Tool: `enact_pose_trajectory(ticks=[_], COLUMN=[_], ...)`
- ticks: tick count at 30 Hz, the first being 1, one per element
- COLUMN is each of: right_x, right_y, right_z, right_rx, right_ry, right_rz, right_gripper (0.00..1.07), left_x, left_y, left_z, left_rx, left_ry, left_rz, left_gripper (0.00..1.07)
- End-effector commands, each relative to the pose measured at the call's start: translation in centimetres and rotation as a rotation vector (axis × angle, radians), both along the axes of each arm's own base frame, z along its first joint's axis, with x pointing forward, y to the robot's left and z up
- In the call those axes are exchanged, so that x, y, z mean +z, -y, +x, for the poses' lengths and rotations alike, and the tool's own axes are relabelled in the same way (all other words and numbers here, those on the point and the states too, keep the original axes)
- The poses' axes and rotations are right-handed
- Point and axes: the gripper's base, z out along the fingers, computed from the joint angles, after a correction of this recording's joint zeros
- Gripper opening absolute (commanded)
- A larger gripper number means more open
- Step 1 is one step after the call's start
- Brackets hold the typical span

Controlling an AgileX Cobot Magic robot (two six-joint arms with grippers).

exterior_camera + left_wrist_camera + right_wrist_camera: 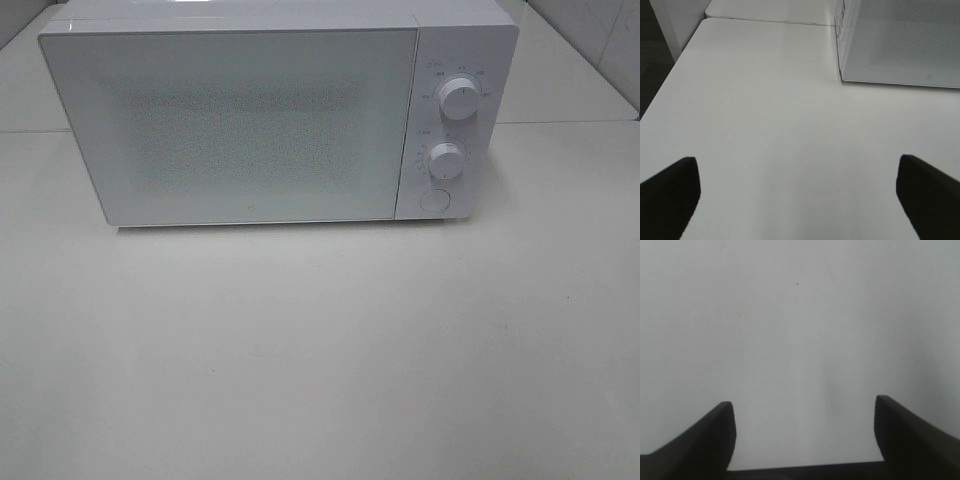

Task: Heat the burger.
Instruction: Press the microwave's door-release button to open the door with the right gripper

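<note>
A white microwave (260,115) stands at the back of the table with its door shut; two round knobs (458,99) and a round button (433,200) sit on its right panel. The burger is not in view; the frosted door hides the inside. Neither arm shows in the exterior high view. My left gripper (797,200) is open and empty over bare table, with the microwave's corner (890,45) ahead of it. My right gripper (802,435) is open and empty over bare white table.
The white table (320,350) stretches in front of the microwave. In the left wrist view its edge (670,85) drops off to a dark floor, and a seam (770,21) joins a second table behind.
</note>
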Motion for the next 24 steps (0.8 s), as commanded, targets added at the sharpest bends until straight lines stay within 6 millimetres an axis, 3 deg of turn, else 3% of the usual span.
enact_pose_trajectory(ticks=[1,13,20,24], right_x=[0.4,0.8,0.8,0.8], right_y=[0.2,-0.1,0.0,0.0], right_z=[-2.4,-9.2,-11.5,-11.4], right_rx=[0.011,0.073,0.092,0.110], right_ry=[0.021,0.424,0.571,0.567], right_rz=[-0.005,0.067,0.054,0.042], right_gripper=[0.76,0.76,0.76,0.76], left_x=[0.0,0.0,0.0,0.0], left_y=[0.0,0.0,0.0,0.0], left_z=[-0.1,-0.1,-0.1,-0.1], left_rx=[-0.002,-0.002,-0.002,-0.002], left_ry=[0.026,0.026,0.026,0.026], left_rz=[-0.002,-0.002,-0.002,-0.002], left_gripper=[1.02,1.02,1.02,1.02])
